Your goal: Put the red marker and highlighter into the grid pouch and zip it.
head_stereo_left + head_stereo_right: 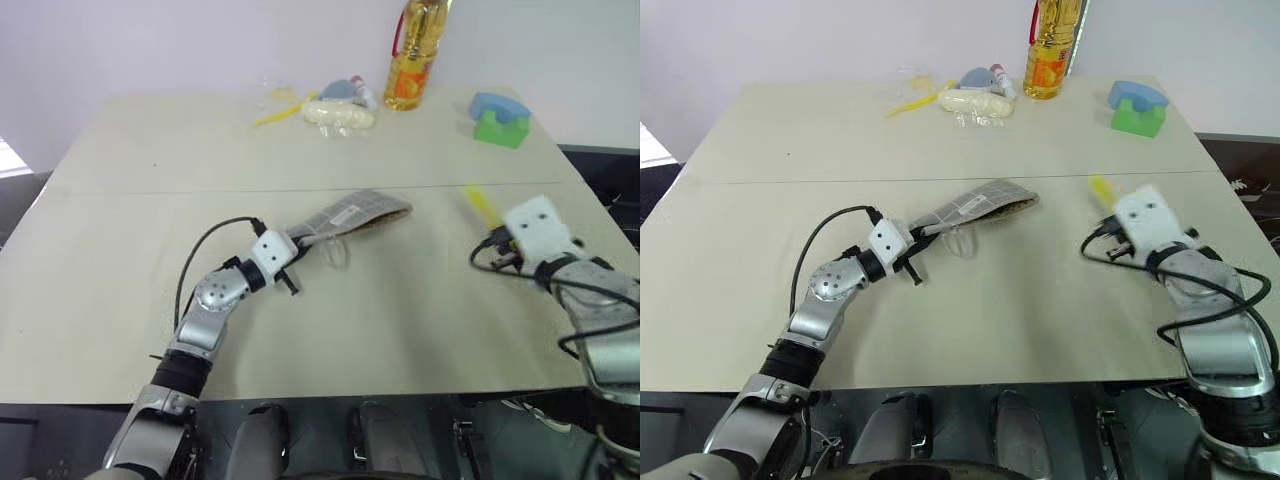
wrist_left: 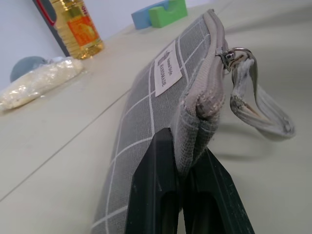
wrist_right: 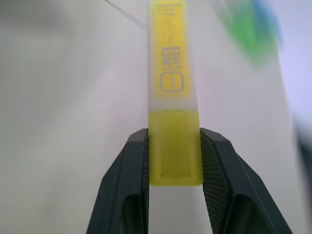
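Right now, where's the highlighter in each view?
Left eye: highlighter at right, sticking out of the right hand.
Right eye: right of centre.
Left wrist: not in it.
Right wrist: centre, between the fingers.
Shared landmark: green-and-blue block.

two head views look forward and down over a table (image 1: 330, 310) from the robot's side, a small step apart, and share nearly all of it: both arms, the far edge, the wall behind. the left wrist view sits low and very close, looking along the left gripper (image 2: 187, 161) over the pouch (image 2: 146, 131) toward a bottle (image 2: 78, 27) also seen in the head views. the right wrist view looks closely along the right gripper (image 3: 174, 156) at the highlighter (image 3: 173, 87).
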Controlling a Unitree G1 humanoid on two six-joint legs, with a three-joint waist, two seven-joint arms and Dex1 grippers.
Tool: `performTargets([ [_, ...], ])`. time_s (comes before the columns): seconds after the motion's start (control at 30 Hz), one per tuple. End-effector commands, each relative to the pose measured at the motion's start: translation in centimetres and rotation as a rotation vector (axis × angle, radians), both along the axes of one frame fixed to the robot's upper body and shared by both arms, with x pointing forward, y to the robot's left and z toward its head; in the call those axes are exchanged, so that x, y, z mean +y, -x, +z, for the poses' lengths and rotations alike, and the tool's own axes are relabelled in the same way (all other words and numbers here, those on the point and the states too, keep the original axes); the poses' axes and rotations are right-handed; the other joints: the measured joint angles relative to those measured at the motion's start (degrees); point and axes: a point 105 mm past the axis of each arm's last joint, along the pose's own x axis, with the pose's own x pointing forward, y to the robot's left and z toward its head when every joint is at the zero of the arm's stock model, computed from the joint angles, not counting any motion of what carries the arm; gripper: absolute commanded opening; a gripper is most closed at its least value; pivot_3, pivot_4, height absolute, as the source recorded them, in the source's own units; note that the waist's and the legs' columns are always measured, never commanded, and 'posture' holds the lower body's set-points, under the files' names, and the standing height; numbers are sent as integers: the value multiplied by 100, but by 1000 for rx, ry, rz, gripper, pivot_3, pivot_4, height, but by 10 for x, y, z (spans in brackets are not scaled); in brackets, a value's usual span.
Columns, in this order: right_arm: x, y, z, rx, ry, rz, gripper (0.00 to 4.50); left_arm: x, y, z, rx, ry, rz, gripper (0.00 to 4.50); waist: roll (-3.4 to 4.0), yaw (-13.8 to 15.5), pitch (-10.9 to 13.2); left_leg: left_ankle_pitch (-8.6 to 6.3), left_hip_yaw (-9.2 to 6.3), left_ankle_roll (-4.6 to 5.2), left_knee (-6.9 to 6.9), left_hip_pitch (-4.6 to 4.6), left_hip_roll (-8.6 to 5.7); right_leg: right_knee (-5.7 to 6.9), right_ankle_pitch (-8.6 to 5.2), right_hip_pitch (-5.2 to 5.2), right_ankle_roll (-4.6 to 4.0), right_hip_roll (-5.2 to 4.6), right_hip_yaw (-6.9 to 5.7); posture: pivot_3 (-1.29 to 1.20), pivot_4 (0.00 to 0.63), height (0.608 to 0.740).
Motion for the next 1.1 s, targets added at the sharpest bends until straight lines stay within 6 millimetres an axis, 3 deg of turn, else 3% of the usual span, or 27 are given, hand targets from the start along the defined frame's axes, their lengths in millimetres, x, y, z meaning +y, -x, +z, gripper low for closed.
performTargets([
  [0.03, 19, 4, 1, -15, 73, 141, 866, 9, -4, 11, -23, 23, 18, 0, -9, 7, 5, 0, 1, 0, 0, 0, 0, -1, 0, 0, 0, 0, 0, 0, 150, 740],
  [0.3, 48, 5, -4, -14, 31, 250, 866, 0, 2, 11, -28, 29, -22, 0, -10, 15, 6, 0, 5, 0, 6, -1, 0, -1, 1, 0, 0, -5, 0, 0, 150, 740],
  [0.83, 58, 7, -10, 21, 126, 323, 866, -11, 16, 11, -15, 43, -118, 0, -10, 22, 6, 0, 5, -1, 7, -1, -1, -1, 1, 0, -1, -7, 0, 0, 150, 740],
  [1.1, 82, 16, -9, 42, 427, 564, 866, -19, 30, 12, -6, -6, -250, 0, -8, 14, 7, 0, 5, -1, 8, -1, -1, -1, 1, 0, -1, -7, 0, 0, 150, 740],
])
